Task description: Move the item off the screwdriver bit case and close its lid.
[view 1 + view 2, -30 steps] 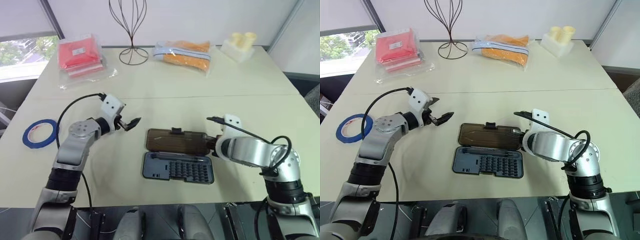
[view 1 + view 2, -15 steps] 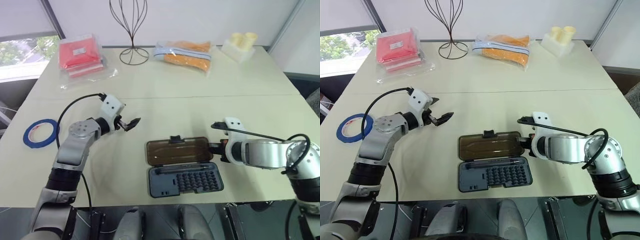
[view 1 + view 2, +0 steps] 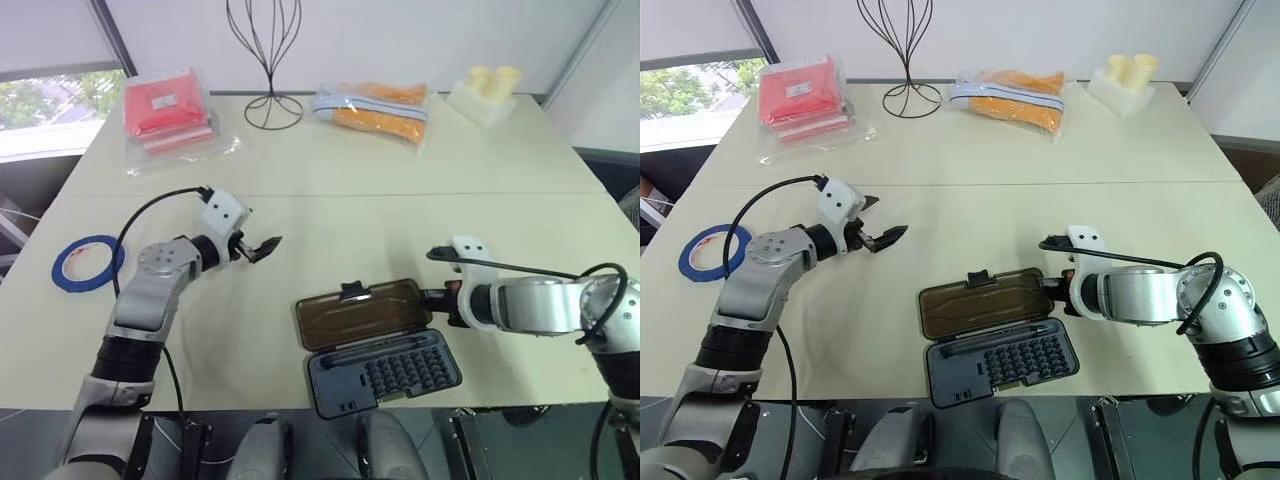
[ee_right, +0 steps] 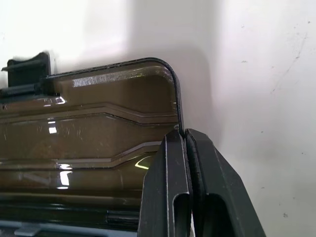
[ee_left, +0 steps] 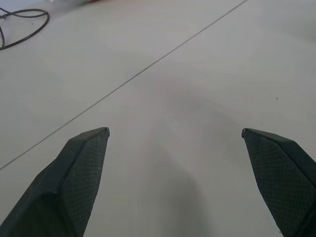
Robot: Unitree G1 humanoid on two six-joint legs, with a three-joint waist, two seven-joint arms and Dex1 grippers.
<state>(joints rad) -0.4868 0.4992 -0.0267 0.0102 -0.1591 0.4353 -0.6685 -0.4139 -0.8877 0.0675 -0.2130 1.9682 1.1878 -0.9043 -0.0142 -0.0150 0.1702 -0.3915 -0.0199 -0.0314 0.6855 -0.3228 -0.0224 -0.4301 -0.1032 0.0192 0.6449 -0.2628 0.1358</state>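
Compared with a second ago, the screwdriver bit case (image 3: 385,372) has swung round on the table (image 3: 330,180), its grey tray now slanting toward the front edge with the right end further back, while the lid (image 3: 362,312) lies open and flat behind it. That shift came with the right gripper (image 3: 1058,291), whose arm has swept outward and now reaches in level from the right, its two black fingers pressed together and pinching the lid's right edge. The blue roll of tape (image 3: 88,263) already lies well apart from the case at the table's left edge, so only the closing seems left, and the turned case probably suits folding the lid over the tray. The left gripper (image 3: 262,246) has not moved; it hovers above bare tabletop, well left of the case, fingers spread wide and empty. The right wrist view adds what the head views cannot: the fingers (image 4: 170,187) meet right at the lid's thin rim, near its rounded corner, with the black latch tab (image 4: 24,69) on the long edge beyond.
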